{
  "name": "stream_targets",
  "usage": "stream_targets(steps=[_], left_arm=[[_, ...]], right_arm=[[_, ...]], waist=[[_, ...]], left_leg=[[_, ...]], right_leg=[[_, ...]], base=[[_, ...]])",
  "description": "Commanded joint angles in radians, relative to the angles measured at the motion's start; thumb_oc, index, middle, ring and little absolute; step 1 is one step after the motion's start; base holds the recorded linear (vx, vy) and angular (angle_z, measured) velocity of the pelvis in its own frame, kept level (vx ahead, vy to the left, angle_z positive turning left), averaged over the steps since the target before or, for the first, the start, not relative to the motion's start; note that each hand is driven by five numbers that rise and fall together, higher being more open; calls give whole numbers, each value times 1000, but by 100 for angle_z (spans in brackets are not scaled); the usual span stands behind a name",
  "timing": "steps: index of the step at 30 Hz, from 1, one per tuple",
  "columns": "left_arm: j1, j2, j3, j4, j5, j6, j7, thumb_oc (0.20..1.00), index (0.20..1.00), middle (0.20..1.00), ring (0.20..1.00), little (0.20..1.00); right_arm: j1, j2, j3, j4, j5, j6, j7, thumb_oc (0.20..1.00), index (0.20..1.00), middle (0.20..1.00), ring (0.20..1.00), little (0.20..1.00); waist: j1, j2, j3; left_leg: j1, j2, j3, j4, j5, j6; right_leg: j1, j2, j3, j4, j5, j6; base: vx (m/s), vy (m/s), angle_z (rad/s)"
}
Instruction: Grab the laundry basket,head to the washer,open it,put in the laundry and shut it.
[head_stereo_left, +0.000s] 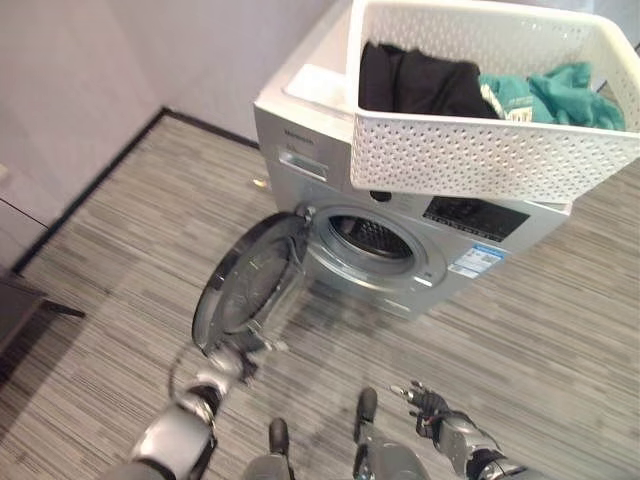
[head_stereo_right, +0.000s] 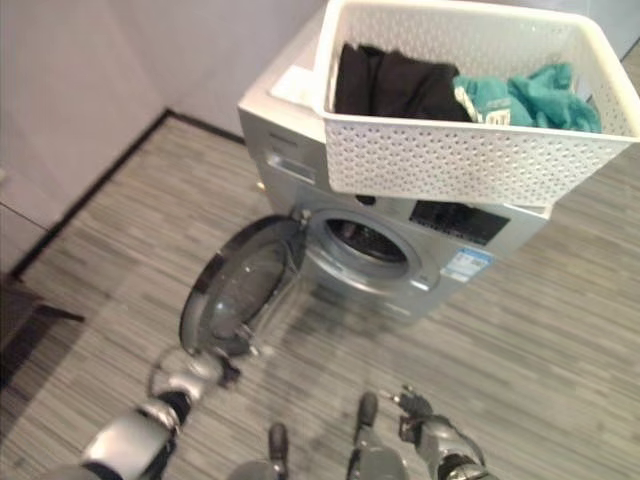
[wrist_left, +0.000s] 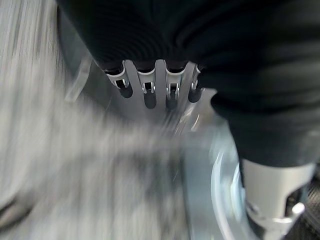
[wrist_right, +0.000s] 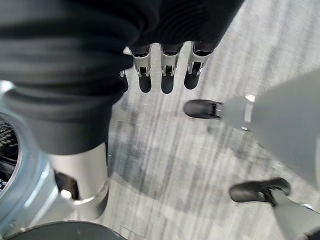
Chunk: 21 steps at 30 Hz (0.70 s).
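Observation:
A silver front-loading washer (head_stereo_left: 400, 235) stands by the wall. Its round door (head_stereo_left: 245, 285) is swung wide open to the left, and the dark drum opening (head_stereo_left: 365, 237) shows. A white perforated laundry basket (head_stereo_left: 480, 150) rests on top of the washer, holding black clothes (head_stereo_left: 415, 85) and a teal garment (head_stereo_left: 555, 95). My left hand (head_stereo_left: 228, 360) is at the door's lower rim with relaxed fingers (wrist_left: 150, 92) that grip nothing; the door's rim (wrist_left: 220, 185) lies past them. My right hand (head_stereo_left: 430, 405) hangs low over the floor, in front of the washer, open and empty.
A pale wall with a black skirting line (head_stereo_left: 90, 185) runs along the left and behind the washer. A dark piece of furniture (head_stereo_left: 20, 310) juts in at the lower left. Grey striped floor (head_stereo_left: 540, 330) spreads to the washer's right.

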Motion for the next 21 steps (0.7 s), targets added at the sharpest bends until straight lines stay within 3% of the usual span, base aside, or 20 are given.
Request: stream_targets(steps=[1,4,8,10,11,13,16,19,21], left_arm=[[-107,127,78,30,21,-55,119,1000,1000,1000,1000,1000],[-78,176,120,3,20,-63,133,1000,1000,1000,1000,1000],[59,236,246,-72,6,-72,145,1000,1000,1000,1000,1000],[135,236,290,-130,1,-75,149,1000,1000,1000,1000,1000],[220,220,335,-211,5,-79,148,1000,1000,1000,1000,1000],[269,206,351,-256,14,-77,147,1000,1000,1000,1000,1000],[347,166,340,-362,50,-78,130,1000,1000,1000,1000,1000],[370,154,324,-415,47,-72,125,1000,1000,1000,1000,1000],[383,154,311,-425,59,-71,112,1000,1000,1000,1000,1000]], right_arm=[[13,-89,-66,-189,38,-99,-73,1000,1000,1000,1000,1000],[38,-131,-116,-296,22,-119,-98,1000,1000,1000,1000,1000],[123,-192,-272,-524,-27,-157,-158,1000,1000,1000,1000,1000],[151,-205,-359,-581,-36,-183,-200,1000,1000,1000,1000,1000],[193,-208,-458,-689,-46,-203,-228,1000,1000,1000,1000,1000],[222,-211,-504,-759,-68,-206,-239,1000,1000,1000,1000,1000],[246,-251,-612,-916,-124,-238,-278,1000,1000,1000,1000,1000],[205,-323,-656,-1066,-128,-258,-289,1000,1000,1000,1000,1000],[164,-386,-678,-1137,-154,-266,-291,1000,1000,1000,1000,1000]], waist=[[-22,-54,23],[-29,-70,20],[-37,-90,4],[-40,-90,-5],[-45,-82,-14],[-45,-78,-23],[-51,-53,-38],[-65,-27,-13],[-64,-16,-17]], left_leg=[[-39,18,-5,-44,21,3],[-22,7,16,-44,5,16],[57,-23,74,-44,-47,51],[99,-39,88,-44,-71,67],[135,-58,90,-44,-91,88],[150,-69,91,-44,-97,98],[190,-92,56,-43,-116,127],[215,-95,16,-23,-127,159],[232,-102,6,-16,-144,166]], right_leg=[[115,-129,3,-1,-110,137],[113,-139,26,-1,-97,147],[129,-157,86,-1,-73,170],[149,-167,105,3,-62,178],[160,-183,123,33,-62,182],[160,-192,136,53,-56,186],[152,-214,149,186,-66,179],[65,-170,214,431,-63,161],[33,-156,220,460,-77,158]], base=[[15,100,-31],[45,151,-21],[94,200,-61],[161,274,-60],[178,299,-66],[98,188,-49],[77,190,1],[23,155,13],[108,69,15]])
